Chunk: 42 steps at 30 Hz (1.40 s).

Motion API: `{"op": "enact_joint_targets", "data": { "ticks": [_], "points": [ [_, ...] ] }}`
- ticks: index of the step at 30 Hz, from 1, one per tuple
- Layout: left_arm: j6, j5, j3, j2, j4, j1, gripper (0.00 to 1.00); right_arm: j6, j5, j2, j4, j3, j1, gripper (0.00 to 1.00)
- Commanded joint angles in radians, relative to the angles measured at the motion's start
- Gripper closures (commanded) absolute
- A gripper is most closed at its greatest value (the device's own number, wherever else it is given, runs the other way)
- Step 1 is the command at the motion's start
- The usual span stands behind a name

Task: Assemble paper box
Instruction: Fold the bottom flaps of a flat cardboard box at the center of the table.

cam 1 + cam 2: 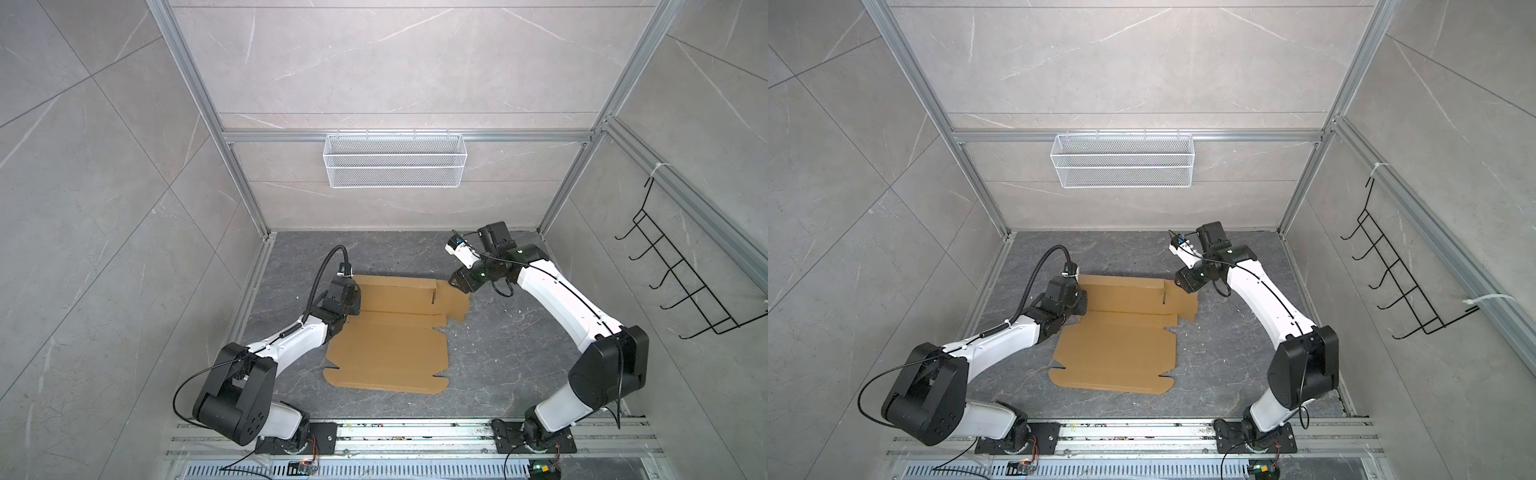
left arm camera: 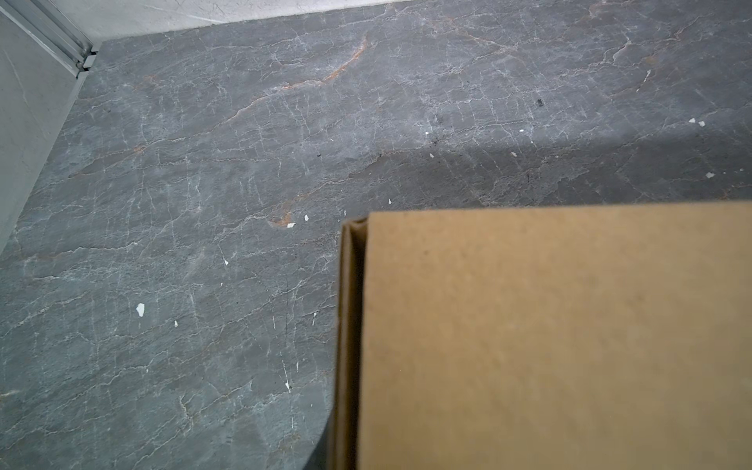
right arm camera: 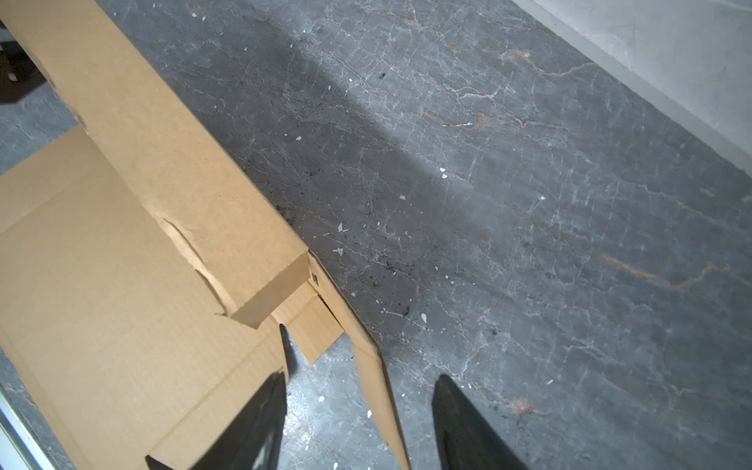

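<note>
paper box (image 1: pixel 386 353) lies flat in the middle of the table (image 1: pixel 498 353), mostly unfolded die-cut sheet; far wall (image 1: pixel 399 291) doubled over, along the side nearest the table's far edge; left gripper (image 1: pixel 353 300) on that wall's left end, its fingers out of sight but closed right down; my read: clamped on the doubled cardboard so the fold can't spring open; right gripper (image 1: pixel 454 284) at the wall's right end, fingers (image 3: pixel 260 419) spread, side flap (image 3: pixel 376 378) standing between them, touching neither; likely lining up to pinch and tuck it; crease beside it looks crumpled, go easy
</note>
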Motion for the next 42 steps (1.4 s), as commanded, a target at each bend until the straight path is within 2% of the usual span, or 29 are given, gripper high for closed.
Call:
{"op": "enact_joint_targets", "data": {
  "ticks": [1, 10, 18, 25, 28, 32, 42],
  "points": [
    [0.027, 0.012, 0.014, 0.008, -0.028, 0.000, 1.00, -0.072, -0.008, 0.059, -0.067, 0.055, 0.005, 0.41],
    [0.022, 0.014, 0.013, 0.011, -0.018, 0.000, 1.00, -0.122, 0.000, 0.173, -0.107, 0.123, 0.023, 0.42],
    [-0.011, -0.010, -0.003, -0.004, 0.012, -0.001, 1.00, -0.113, -0.043, 0.220, -0.199, 0.151, 0.042, 0.54],
    [-0.039, -0.045, -0.057, -0.043, 0.075, -0.023, 1.00, -0.028, -0.058, 0.182, -0.192, 0.103, 0.051, 0.76],
    [-0.044, -0.063, -0.073, -0.055, 0.098, -0.041, 1.00, 0.028, -0.060, 0.168, -0.176, 0.084, 0.058, 0.81],
    [-0.056, -0.083, -0.092, -0.070, 0.124, -0.061, 1.00, 0.105, -0.069, 0.144, -0.170, 0.079, 0.062, 0.85],
    [-0.074, -0.117, -0.131, -0.101, 0.155, -0.077, 1.00, 0.256, -0.172, 0.086, -0.149, 0.049, 0.064, 0.86]
  ]
}}
